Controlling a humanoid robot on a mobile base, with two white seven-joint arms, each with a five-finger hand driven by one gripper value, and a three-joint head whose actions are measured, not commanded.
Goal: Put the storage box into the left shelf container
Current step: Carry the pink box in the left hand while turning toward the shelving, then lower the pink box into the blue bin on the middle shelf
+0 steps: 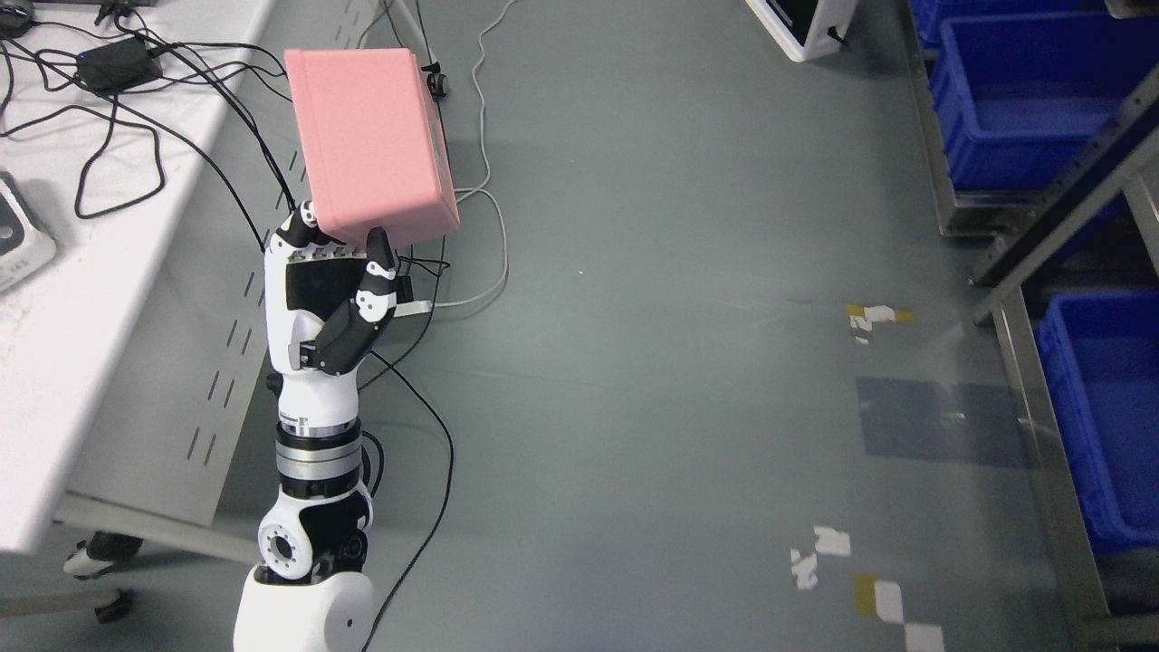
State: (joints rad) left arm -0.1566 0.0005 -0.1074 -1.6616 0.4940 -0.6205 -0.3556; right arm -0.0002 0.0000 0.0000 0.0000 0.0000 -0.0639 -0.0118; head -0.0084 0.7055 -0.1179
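A pink storage box (371,140) is held up in the air by my left hand (340,258), above the floor beside a white table. The hand is shut on the box's near end, with the thumb (378,263) on its lower front edge and the other fingers behind it. My left arm rises from the bottom left of the head view. A metal shelf frame (1068,217) with blue containers (1019,100) stands at the far right. My right arm is out of view.
A white table (81,299) with black cables and a power adapter (118,63) is at the left. Cables trail on the grey floor (670,362) under the hand. Tape marks dot the floor at the lower right. Another blue bin (1105,417) sits lower right.
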